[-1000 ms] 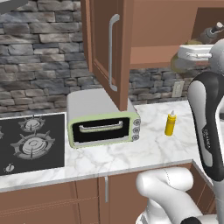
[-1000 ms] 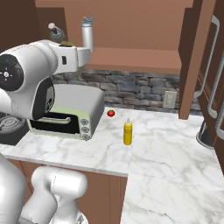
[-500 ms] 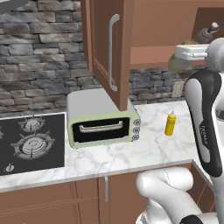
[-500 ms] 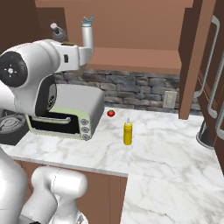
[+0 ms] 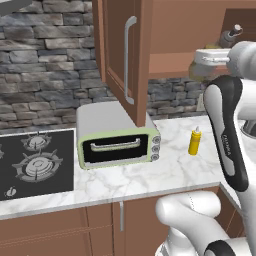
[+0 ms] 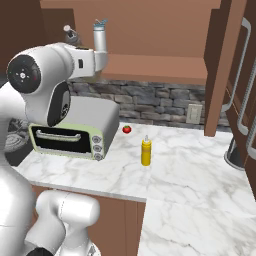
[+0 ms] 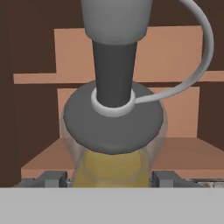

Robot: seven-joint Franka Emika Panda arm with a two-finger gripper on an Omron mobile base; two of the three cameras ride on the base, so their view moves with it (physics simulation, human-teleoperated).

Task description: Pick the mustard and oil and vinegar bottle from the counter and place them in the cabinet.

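I've got the gripper [image 7: 105, 180] fingers pinching the oil bottle [image 7: 111, 164], held at the cabinet [image 6: 150, 67] shelf for placing; mustard [image 6: 146, 151] waits.

Oil and vinegar bottle [image 7: 114, 131]: base cut off at the hand view's bottom, between the finger tips [image 7: 51, 178] (only stubs visible). In left base view the arm [image 5: 227, 130] covers most of it, pourer top poking out above.
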